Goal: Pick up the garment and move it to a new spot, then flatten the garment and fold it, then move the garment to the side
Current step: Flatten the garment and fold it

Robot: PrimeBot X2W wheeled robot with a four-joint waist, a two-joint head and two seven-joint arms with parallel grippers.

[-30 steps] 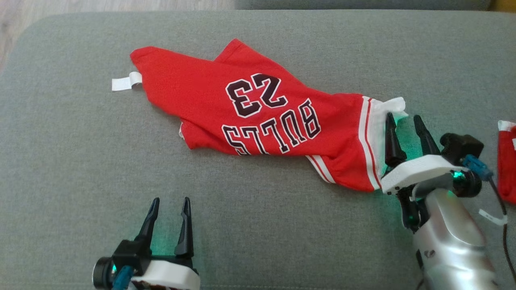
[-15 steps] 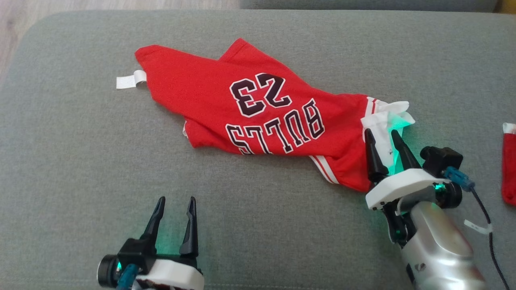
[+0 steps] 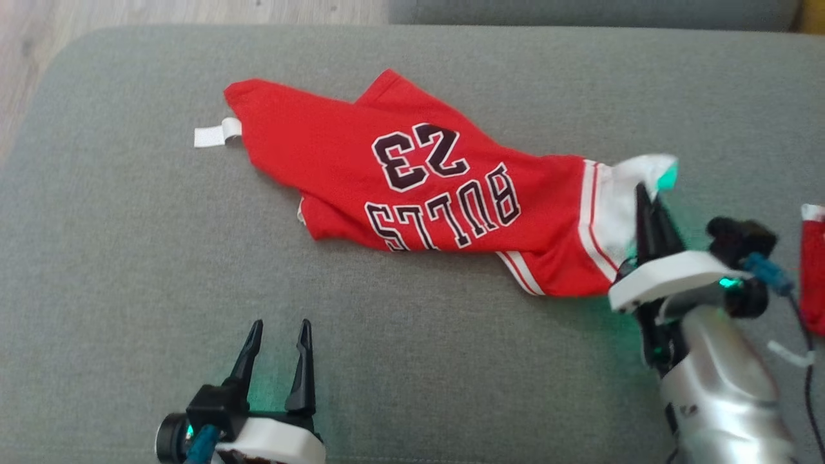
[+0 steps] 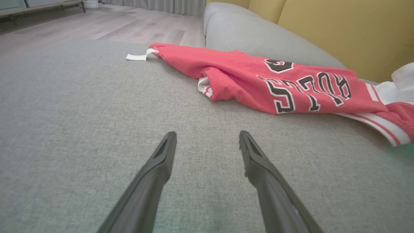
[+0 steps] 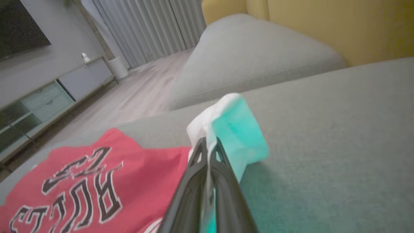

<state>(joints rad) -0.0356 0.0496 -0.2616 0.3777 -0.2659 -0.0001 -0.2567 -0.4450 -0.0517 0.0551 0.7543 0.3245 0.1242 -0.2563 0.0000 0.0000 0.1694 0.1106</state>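
Note:
The garment (image 3: pixel 399 174) is a red jersey with black "BULLS 23" lettering and white trim, lying crumpled across the grey cushion (image 3: pixel 129 258). My right gripper (image 3: pixel 650 196) is shut on the white edge at the garment's right end; in the right wrist view the white fabric (image 5: pixel 226 126) sticks up past the pinched fingers (image 5: pixel 197 168). My left gripper (image 3: pixel 278 328) stands open above bare cushion, in front of the garment and apart from it. In the left wrist view the garment (image 4: pixel 278 81) lies beyond the spread fingers (image 4: pixel 161 161).
A second red cloth (image 3: pixel 813 270) lies at the cushion's right edge. A white tag (image 3: pixel 213 134) pokes out at the garment's left end. Wooden floor (image 3: pixel 161 11) lies beyond the cushion's far left corner. A yellow backrest (image 4: pixel 349 29) rises behind the cushion.
My right gripper has closed onto the garment's white edge; its fingers were spread before. The white edge now stands up a little. The left gripper has stayed open and in place.

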